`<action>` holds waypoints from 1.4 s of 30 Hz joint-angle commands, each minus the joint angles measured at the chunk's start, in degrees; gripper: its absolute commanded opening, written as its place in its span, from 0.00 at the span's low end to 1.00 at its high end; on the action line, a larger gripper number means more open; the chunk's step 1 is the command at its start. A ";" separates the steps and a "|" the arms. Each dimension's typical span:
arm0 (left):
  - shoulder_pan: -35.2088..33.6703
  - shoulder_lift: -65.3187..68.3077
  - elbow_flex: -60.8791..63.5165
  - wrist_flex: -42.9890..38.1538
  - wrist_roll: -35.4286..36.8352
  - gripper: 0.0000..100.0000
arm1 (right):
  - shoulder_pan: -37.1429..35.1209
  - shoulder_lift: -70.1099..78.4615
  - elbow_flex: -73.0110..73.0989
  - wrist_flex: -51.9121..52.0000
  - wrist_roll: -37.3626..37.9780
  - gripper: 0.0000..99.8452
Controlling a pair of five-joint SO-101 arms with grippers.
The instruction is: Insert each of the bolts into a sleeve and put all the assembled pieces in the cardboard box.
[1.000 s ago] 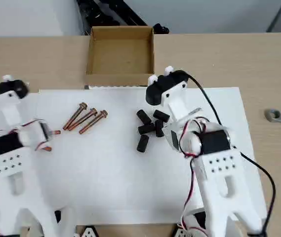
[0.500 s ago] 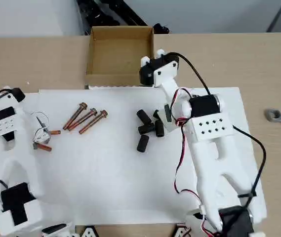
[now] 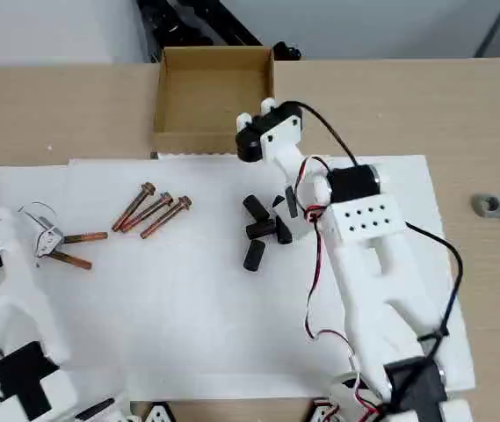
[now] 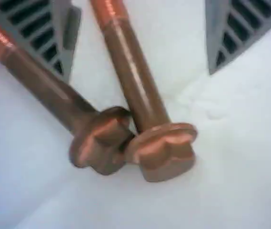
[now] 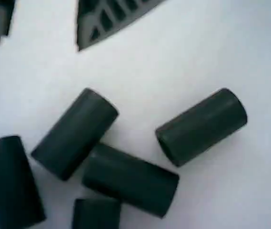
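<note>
Left gripper (image 4: 137,55): jaws wide apart, gripping nothing. Two bolts (image 4: 161,150) lie on the white sheet (image 4: 230,167) below it, heads touching, shanks splayed. One shank runs between the jaws, the other alongside one finger. Three more bolts (image 3: 148,212) lie near, side by side. Right gripper (image 5: 37,33): jaws parted, empty, over five sleeves (image 5: 130,179) lying loose mid-sheet. Box (image 3: 166,97) stands open-topped on the table (image 3: 56,105) at the sheet's far edge.

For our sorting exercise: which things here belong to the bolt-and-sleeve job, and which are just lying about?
Job:
copper-coloured metal bolts
black cylindrical sleeves
open brown cardboard box

Lying about:
silver metal wrench
black equipment behind the box
</note>
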 commanded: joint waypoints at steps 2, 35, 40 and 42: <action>-0.44 -0.97 -0.31 -3.25 1.49 0.18 | -0.22 1.45 -2.90 0.13 0.70 0.09; -0.26 6.15 4.26 -10.46 3.69 0.01 | -1.01 1.80 -2.99 -0.48 -3.25 0.09; -0.18 5.71 4.44 -10.29 3.60 0.01 | -0.92 1.80 -2.99 -0.48 -3.25 0.09; 0.00 5.45 4.44 -9.49 2.11 0.01 | -1.10 1.80 -2.99 -0.40 -3.34 0.09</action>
